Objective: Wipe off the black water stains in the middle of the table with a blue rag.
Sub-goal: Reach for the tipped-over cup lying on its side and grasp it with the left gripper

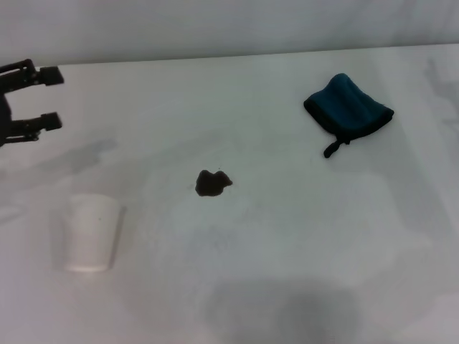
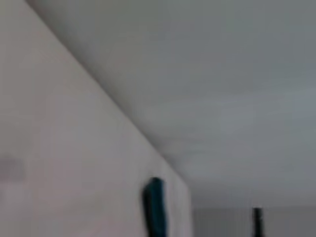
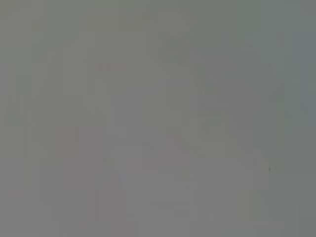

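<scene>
A small dark brown-black stain [image 1: 212,183] lies flat near the middle of the white table [image 1: 301,236]. The folded teal-blue rag [image 1: 348,109] with black edging and a loop tag lies at the far right of the table, well apart from the stain. It also shows in the left wrist view [image 2: 155,207]. My left gripper [image 1: 50,98] is open and empty at the far left edge, above the table, far from the rag and the stain. My right gripper is out of view.
A white cup [image 1: 91,233] lies on the table at the front left, below the left gripper. A pale wall runs behind the table's far edge.
</scene>
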`<act>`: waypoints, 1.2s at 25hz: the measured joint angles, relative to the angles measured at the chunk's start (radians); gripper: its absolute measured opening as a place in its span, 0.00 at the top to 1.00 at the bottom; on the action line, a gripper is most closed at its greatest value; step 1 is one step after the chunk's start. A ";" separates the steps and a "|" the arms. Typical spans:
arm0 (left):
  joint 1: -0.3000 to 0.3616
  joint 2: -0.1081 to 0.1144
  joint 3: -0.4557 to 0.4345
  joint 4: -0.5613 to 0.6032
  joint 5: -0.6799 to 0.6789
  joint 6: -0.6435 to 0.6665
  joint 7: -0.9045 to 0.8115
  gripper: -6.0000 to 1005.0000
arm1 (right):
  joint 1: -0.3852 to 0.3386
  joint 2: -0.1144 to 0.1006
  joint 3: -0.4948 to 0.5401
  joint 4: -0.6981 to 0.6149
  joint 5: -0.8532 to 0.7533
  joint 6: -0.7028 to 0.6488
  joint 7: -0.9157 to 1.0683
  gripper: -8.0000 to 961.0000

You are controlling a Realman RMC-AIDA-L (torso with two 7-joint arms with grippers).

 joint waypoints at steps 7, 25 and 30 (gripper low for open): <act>-0.162 0.004 0.386 -0.321 -0.161 0.172 -0.161 0.14 | 0.023 0.000 0.000 -0.001 0.000 -0.031 0.000 0.09; -0.508 -0.058 0.457 -0.418 0.400 0.389 -0.302 0.14 | 0.021 0.010 0.006 -0.015 0.004 -0.049 0.000 0.09; -0.555 -0.110 0.457 -0.427 0.501 0.388 -0.313 0.14 | 0.029 0.009 0.006 -0.015 0.005 -0.074 0.000 0.09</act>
